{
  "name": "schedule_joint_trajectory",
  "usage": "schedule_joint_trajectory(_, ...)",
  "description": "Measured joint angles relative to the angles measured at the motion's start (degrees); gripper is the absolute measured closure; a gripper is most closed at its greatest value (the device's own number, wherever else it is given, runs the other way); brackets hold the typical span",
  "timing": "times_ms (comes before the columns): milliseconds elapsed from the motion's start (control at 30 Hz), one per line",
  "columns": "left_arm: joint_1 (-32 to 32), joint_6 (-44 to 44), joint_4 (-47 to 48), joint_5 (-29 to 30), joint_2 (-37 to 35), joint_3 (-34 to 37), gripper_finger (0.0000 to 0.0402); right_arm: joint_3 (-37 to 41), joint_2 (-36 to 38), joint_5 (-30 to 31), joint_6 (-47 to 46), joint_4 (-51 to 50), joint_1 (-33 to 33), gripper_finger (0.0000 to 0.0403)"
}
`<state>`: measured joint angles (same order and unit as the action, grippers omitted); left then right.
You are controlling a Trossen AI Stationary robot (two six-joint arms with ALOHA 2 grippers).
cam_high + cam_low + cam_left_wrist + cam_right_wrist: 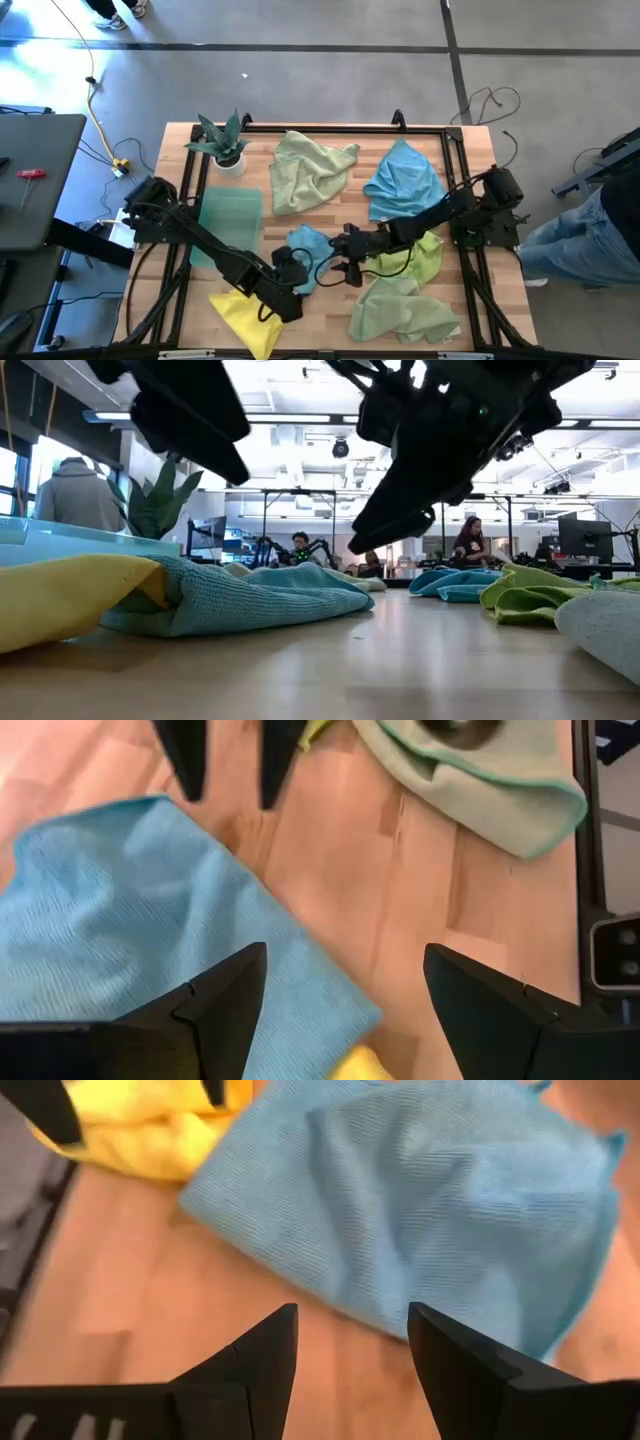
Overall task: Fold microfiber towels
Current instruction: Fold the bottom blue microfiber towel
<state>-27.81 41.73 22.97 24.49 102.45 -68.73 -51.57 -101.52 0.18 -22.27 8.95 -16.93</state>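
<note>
Microfiber towels, high view: the sky-blue towel lies crumpled near the worktop's middle, between my left jaws and right jaws; others lie scattered, unfolded, with a translucent teal bin toward the left edge. Low view: nothing is lifted. Left wrist view: jaws released above the blue cloth. Right wrist view: jaws likewise released. Folding has apparently barely begun.
</note>
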Motion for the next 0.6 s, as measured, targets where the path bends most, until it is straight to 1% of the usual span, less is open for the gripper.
schedule_joint_trajectory(100, -0.09, -0.55, -0.52, -0.55, 1.78, -0.03, 0.0134, 0.0, 0.0, -1.32, -2.08, -1.28, -0.37, 0.0219)
schedule_joint_trajectory(233, -1.19, -1.03, -4.39, -1.32, 5.09, -0.3, 0.0133, -0.02, 0.0, -1.32, 1.56, -3.13, -1.17, 0.0215)
schedule_joint_trajectory(333, -2.32, -6.08, -3.74, 0.74, 7.97, -2.12, 0.0133, -0.02, 0.0, -1.28, 5.76, -4.35, -2.29, 0.0211)
schedule_joint_trajectory(467, -3.55, -12.04, -3.09, 7.82, 11.09, -5.3, 0.0133, -0.02, 0.0, -1.49, 9.83, -5.78, -3.93, 0.0211)
schedule_joint_trajectory(533, -3.57, -12.8, -2.06, 8.48, 13.01, -6.24, 0.0133, -0.04, 0.0, -1.38, 10.72, -6.5, -4.44, 0.0211)
schedule_joint_trajectory(600, -3.46, -11.63, -1.77, 6.38, 15.15, -7.59, 0.0133, -0.04, 0.0, -1.24, 10.76, -7.21, -4.82, 0.021)
